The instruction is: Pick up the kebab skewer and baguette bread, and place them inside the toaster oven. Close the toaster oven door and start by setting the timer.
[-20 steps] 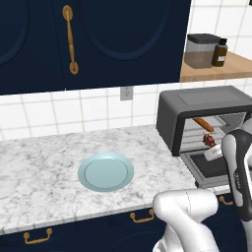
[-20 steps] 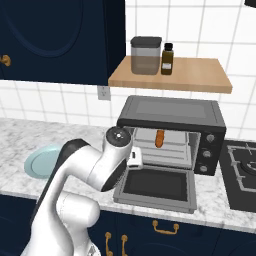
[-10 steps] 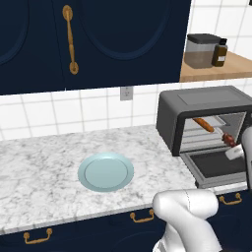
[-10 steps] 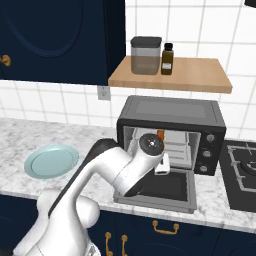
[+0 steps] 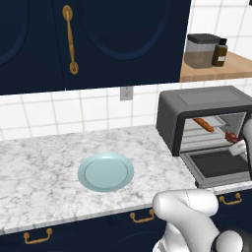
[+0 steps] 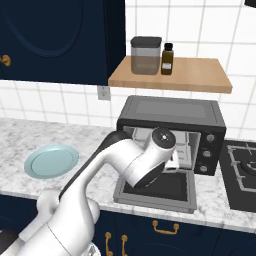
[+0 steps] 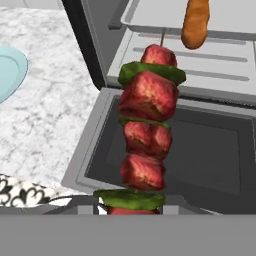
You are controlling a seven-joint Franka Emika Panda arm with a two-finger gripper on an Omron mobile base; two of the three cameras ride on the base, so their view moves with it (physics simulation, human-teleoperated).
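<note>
My gripper [image 5: 239, 147] is shut on the kebab skewer [image 7: 147, 131], whose red meat chunks and green pieces stand straight up from the fingers in the hand view. It holds the skewer [image 5: 230, 136] just above the toaster oven door [image 7: 215, 150], which lies open and flat, in front of the oven's mouth. Inside the dark grey toaster oven [image 5: 205, 105] the orange-brown baguette bread [image 5: 203, 124] lies on the wire rack, also seen as a baguette [image 7: 195, 22] beyond the skewer tip. In the right base view my arm covers most of the oven opening [image 6: 187, 145].
A pale blue plate [image 5: 106, 171] sits on the marble counter left of the oven. The oven's knobs [image 6: 207, 146] are on its right face. A wooden shelf [image 6: 170, 75] with a jar and a bottle hangs above. A stove burner [image 6: 242, 170] lies to the right.
The arm has shifted a little to the right with the skewer, over the open door at the oven's mouth. The baguette and plate stayed put.
</note>
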